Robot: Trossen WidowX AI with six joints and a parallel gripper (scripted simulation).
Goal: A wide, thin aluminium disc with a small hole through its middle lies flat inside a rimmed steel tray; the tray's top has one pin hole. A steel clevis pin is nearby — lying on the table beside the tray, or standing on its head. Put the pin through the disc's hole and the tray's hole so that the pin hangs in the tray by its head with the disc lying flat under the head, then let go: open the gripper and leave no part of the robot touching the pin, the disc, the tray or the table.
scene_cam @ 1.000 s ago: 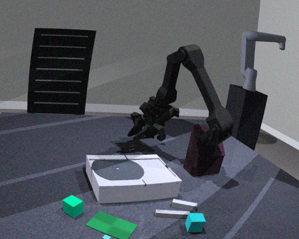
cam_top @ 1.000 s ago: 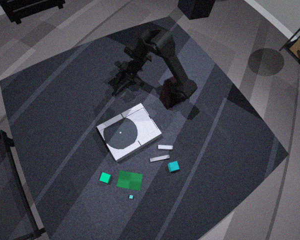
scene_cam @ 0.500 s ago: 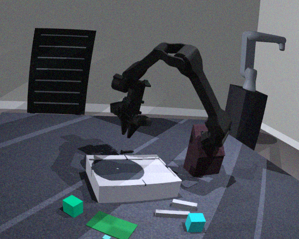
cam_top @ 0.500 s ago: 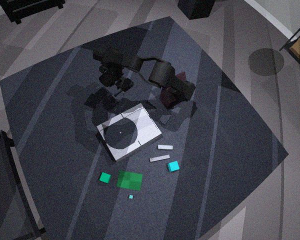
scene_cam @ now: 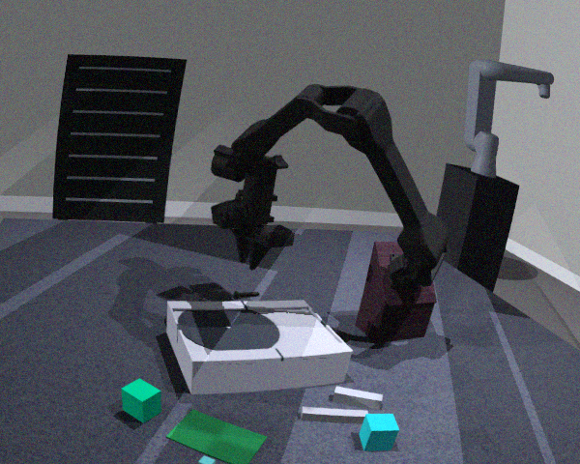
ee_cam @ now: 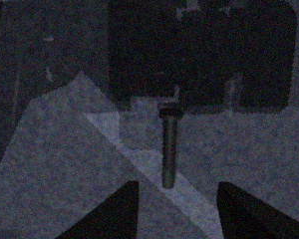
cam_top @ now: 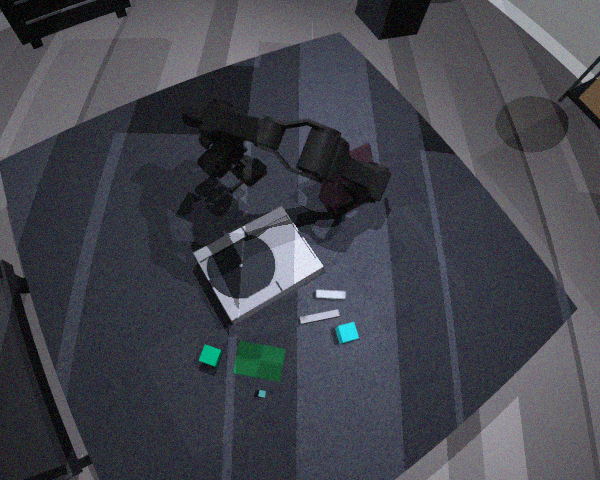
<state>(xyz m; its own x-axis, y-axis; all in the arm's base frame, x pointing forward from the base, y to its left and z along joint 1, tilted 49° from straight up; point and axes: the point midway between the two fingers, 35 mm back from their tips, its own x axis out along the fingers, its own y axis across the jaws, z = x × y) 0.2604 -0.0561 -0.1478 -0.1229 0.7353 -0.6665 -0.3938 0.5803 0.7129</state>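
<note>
Hovering: gripper (cam_top: 234, 181) (scene_cam: 248, 262) (ee_cam: 177, 191), fingers part-spread, pinching nothing, above the bench (cam_top: 352, 403) (scene_cam: 410, 379) (ee_cam: 269, 149)
Pin: lying beside the tray (cam_top: 306, 258) (scene_cam: 270, 371), on its side toward the bench's far edge in the exterior view (scene_cam: 246, 294) (ee_cam: 169, 149)
Disc: flat inside the tray (cam_top: 259, 258) (scene_cam: 250, 334)

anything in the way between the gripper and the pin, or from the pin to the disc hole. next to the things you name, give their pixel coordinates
Nothing visible stands between the open gripper (scene_cam: 247, 264) (ee_cam: 177, 183) and the pin (scene_cam: 246, 294) (ee_cam: 169, 149). Toward the disc's (cam_top: 256, 271) (scene_cam: 255, 332) hole, only the tray's (cam_top: 303, 253) (scene_cam: 320, 339) raised rim intervenes.
</note>
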